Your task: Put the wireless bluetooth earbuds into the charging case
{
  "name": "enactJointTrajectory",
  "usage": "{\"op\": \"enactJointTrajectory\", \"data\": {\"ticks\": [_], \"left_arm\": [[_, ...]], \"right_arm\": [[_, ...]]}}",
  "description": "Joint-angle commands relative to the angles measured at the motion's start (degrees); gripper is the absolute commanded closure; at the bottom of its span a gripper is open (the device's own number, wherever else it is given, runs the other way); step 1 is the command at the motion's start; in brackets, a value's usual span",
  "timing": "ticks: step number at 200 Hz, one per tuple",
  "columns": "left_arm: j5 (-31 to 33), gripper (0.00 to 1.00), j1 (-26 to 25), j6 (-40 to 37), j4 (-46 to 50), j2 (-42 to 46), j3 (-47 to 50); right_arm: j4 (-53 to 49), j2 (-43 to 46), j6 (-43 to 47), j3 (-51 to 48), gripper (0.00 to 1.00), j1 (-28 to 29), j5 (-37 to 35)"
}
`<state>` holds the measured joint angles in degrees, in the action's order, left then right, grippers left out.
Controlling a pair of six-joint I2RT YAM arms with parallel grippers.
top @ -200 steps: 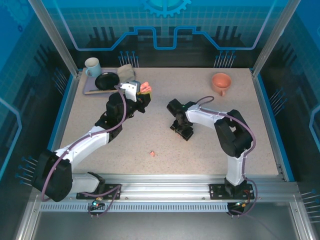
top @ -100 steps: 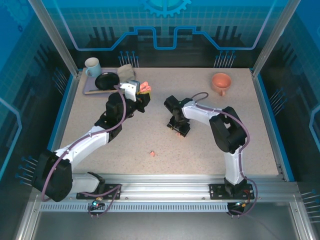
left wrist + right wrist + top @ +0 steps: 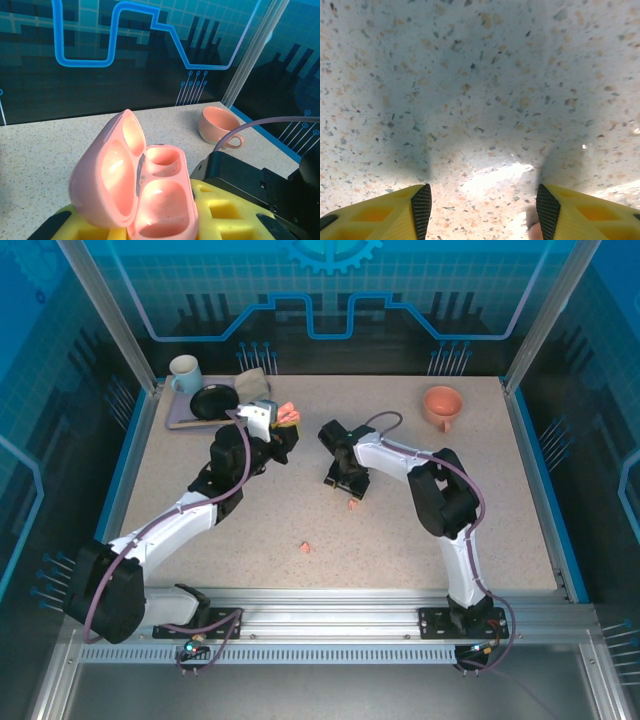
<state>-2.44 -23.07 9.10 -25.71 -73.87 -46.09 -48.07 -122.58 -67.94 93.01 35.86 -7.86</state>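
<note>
Right hand (image 3: 480, 210) hangs wide open and empty above the worktop (image 3: 470, 75), with a salmon-pink earbud (image 3: 534, 233) just beside one fingertip. Left hand (image 3: 285, 426) clamps the open pink charging case (image 3: 145, 195). The earbud looks light, hard and slippery, so pinch its body squarely.

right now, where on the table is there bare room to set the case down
Widest bare patch: the right side of the table, between the orange cup and the near edge. Crowded: back left, around the tray and the left pincer holding the pink case. A pink bud lies loose front centre.
</note>
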Motion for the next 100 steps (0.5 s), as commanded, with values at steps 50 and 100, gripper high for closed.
{"op": "enactJointTrajectory", "data": {"ticks": [50, 100], "left_arm": [[-1.4, 1.0, 0.9, 0.8, -1.7, 1.3, -0.2], [-1.6, 1.0, 1.3, 0.8, -1.5, 1.5, 0.0]], "right_arm": [[-11.5, 2.7, -2.7, 2.2, 0.37, 0.9, -1.6], [-8.6, 1.8, -2.9, 0.1, 0.39, 1.3, 0.7]]}}
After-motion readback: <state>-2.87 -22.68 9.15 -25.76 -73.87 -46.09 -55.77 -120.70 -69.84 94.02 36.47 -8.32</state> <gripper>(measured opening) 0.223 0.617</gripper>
